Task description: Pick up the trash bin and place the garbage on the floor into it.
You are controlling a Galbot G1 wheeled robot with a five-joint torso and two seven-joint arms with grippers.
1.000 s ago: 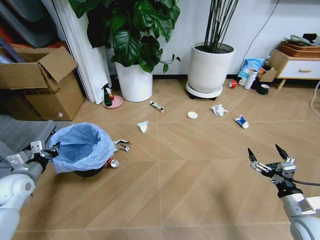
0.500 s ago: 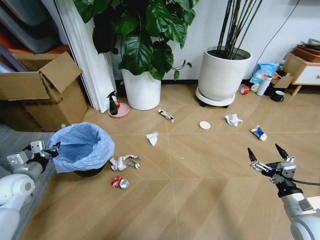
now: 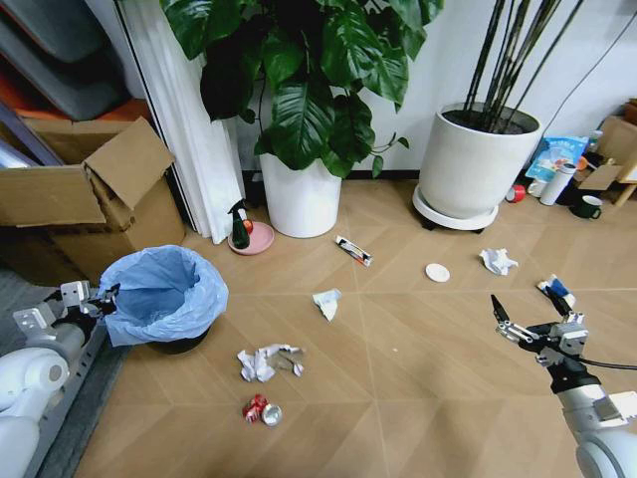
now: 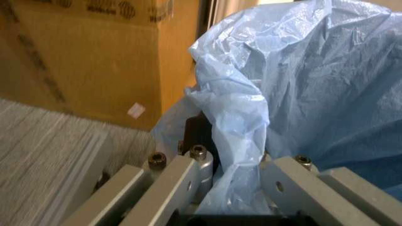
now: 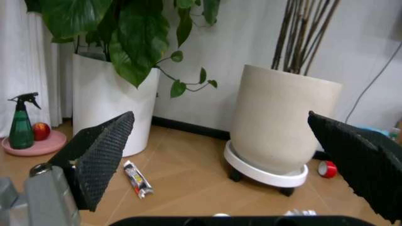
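The trash bin (image 3: 164,299), black with a puffy light-blue bag, is at the left, over the floor (image 3: 398,398). My left gripper (image 3: 100,297) is shut on its near rim. In the left wrist view that gripper (image 4: 232,188) pinches the blue bag and the black bin rim (image 4: 196,132). Garbage lies scattered: a crumpled paper wad (image 3: 267,360), a crushed red-white can (image 3: 261,409), a pale scrap (image 3: 325,302), a printed wrapper (image 3: 353,250), a white lid (image 3: 437,272), another wad (image 3: 498,261) and a blue-white packet (image 3: 557,289). My right gripper (image 3: 532,317) hangs open at the right, holding nothing.
Two white plant pots (image 3: 304,199) (image 3: 468,169) stand at the back wall. A green spray bottle (image 3: 239,227) sits on a pink dish. A cardboard box (image 3: 90,199) is behind the bin. A grey mat (image 3: 70,438) runs along the left edge. A flask and mug (image 3: 572,194) stand far right.
The whole view has shifted, so the camera moved. The bin stayed with my left gripper, and the can and paper wad once beside it now lie apart from it.
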